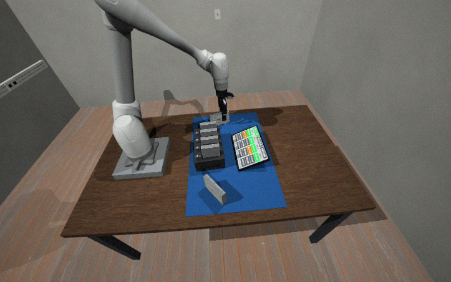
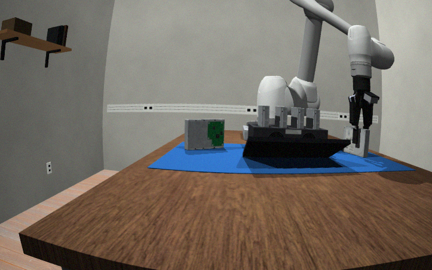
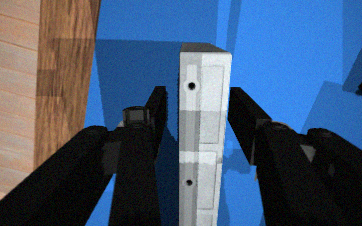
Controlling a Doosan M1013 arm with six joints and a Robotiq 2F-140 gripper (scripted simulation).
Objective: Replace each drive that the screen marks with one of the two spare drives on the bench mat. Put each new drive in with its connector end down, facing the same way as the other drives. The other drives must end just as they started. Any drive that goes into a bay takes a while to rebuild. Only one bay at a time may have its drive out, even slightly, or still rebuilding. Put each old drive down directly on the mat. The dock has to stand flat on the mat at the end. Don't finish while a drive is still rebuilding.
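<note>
The far spare drive (image 1: 214, 118) (image 2: 364, 144) (image 3: 206, 127) stands on its long edge on the mat (image 1: 255, 198) (image 2: 177, 161). My gripper (image 1: 224, 118) (image 2: 361, 137) (image 3: 197, 103) is part open around it, fingers lowered on either side. In the wrist view, a gap shows on the left; the right finger is closer. The near spare drive (image 1: 214, 189) (image 2: 195, 134) stands on edge, its green board showing in the exterior view. The dock (image 1: 209, 165) (image 2: 264, 131) has several drives standing in its bays. The screen (image 1: 249, 148) shows orange cells in its first and third rows from the top.
The tilted screen's dark back (image 2: 294, 149) stands beside the dock, opposite the arm's base (image 1: 141, 171). The far spare drive is just beyond the dock's far end. The wooden table (image 1: 307, 175) (image 2: 227, 208) surrounds the mat.
</note>
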